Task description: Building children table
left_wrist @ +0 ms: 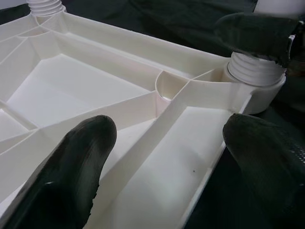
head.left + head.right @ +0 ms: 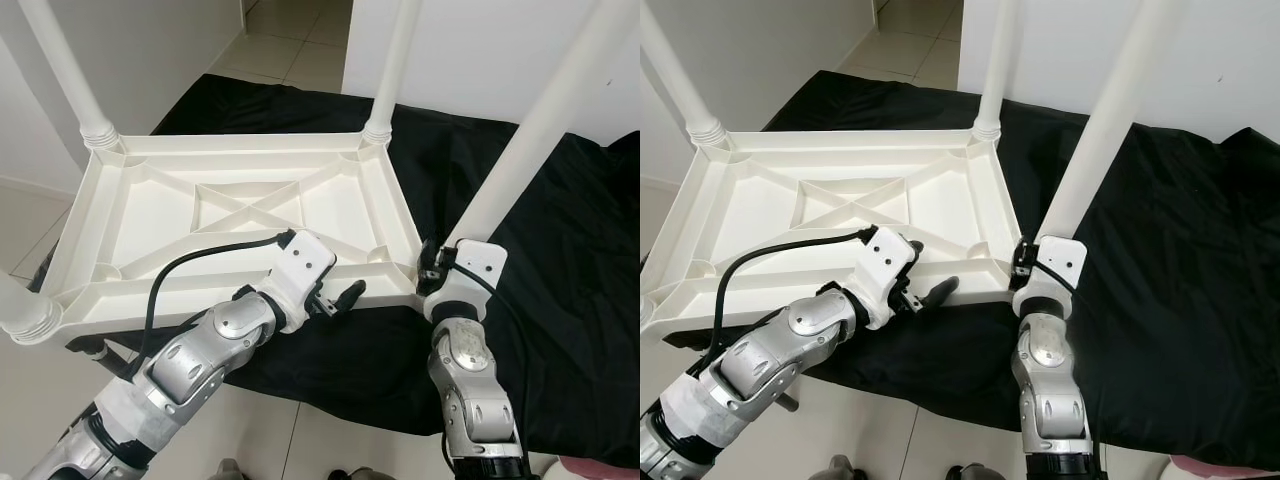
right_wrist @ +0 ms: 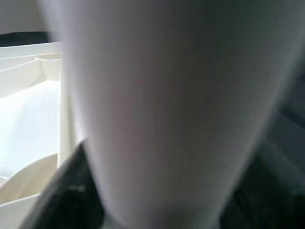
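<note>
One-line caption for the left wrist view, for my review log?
Left gripper, jaws open, straddles the near rim of the upturned white table top beside a screwed-in leg.

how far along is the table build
Mostly done: the tabletop lies upside down on the black cloth with a leg at each corner, three of them standing unheld. In hand: the right pincer is around the base of the near-right leg, while the open left pincer hovers by the near rim. Left: finish seating that leg and flip the table.
</note>
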{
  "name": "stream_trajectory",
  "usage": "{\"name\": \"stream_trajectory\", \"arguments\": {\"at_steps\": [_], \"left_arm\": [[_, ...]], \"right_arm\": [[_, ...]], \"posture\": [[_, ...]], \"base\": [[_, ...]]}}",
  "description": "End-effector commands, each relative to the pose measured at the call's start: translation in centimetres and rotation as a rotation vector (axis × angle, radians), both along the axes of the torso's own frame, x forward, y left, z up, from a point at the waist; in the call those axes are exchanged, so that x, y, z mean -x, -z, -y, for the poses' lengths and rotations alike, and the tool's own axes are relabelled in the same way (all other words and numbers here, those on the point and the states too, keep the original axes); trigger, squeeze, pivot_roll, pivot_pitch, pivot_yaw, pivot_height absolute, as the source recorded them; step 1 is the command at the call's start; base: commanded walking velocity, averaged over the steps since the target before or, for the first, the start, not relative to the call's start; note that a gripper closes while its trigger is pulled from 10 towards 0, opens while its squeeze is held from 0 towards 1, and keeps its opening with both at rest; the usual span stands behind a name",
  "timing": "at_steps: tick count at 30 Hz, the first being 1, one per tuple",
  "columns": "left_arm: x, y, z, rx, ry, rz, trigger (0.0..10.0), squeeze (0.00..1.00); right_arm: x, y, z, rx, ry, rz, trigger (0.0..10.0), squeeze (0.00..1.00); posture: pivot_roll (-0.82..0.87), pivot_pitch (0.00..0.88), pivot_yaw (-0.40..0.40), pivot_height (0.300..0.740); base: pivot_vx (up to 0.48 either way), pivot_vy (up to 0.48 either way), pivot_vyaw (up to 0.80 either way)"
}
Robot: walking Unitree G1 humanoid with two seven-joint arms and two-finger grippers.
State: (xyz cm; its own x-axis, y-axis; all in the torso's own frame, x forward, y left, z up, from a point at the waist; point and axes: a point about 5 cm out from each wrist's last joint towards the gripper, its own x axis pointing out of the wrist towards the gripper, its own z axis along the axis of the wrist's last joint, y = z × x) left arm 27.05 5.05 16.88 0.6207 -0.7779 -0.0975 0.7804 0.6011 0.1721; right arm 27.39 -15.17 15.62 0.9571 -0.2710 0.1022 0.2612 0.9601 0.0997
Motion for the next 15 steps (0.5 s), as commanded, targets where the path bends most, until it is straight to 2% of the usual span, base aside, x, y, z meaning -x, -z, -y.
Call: {"name": "stream_trajectory", "arguments": {"at_steps": [1, 8, 9, 11, 12, 13, 14, 15], "left_arm": [[1.4, 0.3, 0.8, -0.032, 0.272, -0.037, 10.0, 0.0], [1.4, 0.3, 0.9, -0.033, 0.272, -0.036, 10.0, 0.0], [1.4, 0.3, 1.0, -0.033, 0.273, -0.036, 10.0, 0.0], [1.4, 0.3, 1.0, -0.033, 0.273, -0.036, 10.0, 0.0], [1.5, 0.4, 1.0, -0.033, 0.276, -0.037, 10.0, 0.0], [1.5, 0.4, 1.0, -0.033, 0.276, -0.037, 10.0, 0.0], [1.5, 0.4, 1.2, -0.033, 0.28, -0.037, 10.0, 0.0], [1.5, 0.4, 1.2, -0.033, 0.28, -0.037, 10.0, 0.0]], "right_arm": [[0.3, 0.7, 0.0, -0.045, 0.007, -0.023, 10.0, 1.0], [0.4, 0.5, 0.5, -0.018, -0.042, 0.003, 10.0, 1.0], [0.4, 0.4, 0.8, -0.009, -0.076, 0.011, 10.0, 0.14], [0.4, 0.4, 0.8, -0.009, -0.076, 0.011, 10.0, 0.14], [0.4, 0.4, 1.0, 0.007, -0.153, 0.02, 10.0, 0.0], [0.4, 0.4, 1.0, 0.007, -0.153, 0.02, 10.0, 0.0], [0.2, 0.4, 1.4, 0.035, -0.253, 0.031, 10.0, 0.0], [0.2, 0.4, 1.4, 0.035, -0.253, 0.031, 10.0, 0.0]], "posture": [[-0.02, 0.122, -0.029, 0.74], [-0.02, 0.121, -0.029, 0.74], [-0.03, 0.122, -0.029, 0.74], [-0.03, 0.122, -0.029, 0.74], [-0.03, 0.121, -0.028, 0.74], [-0.03, 0.121, -0.028, 0.74], [-0.03, 0.12, -0.025, 0.74], [-0.03, 0.12, -0.025, 0.74]], "base": [[0.0, 0.0, 0.0], [0.0, 0.0, 0.0], [0.0, 0.0, 0.0], [0.0, 0.0, 0.0], [0.0, 0.0, 0.0], [0.0, 0.0, 0.0], [0.0, 0.0, 0.0], [0.0, 0.0, 0.0]]}}
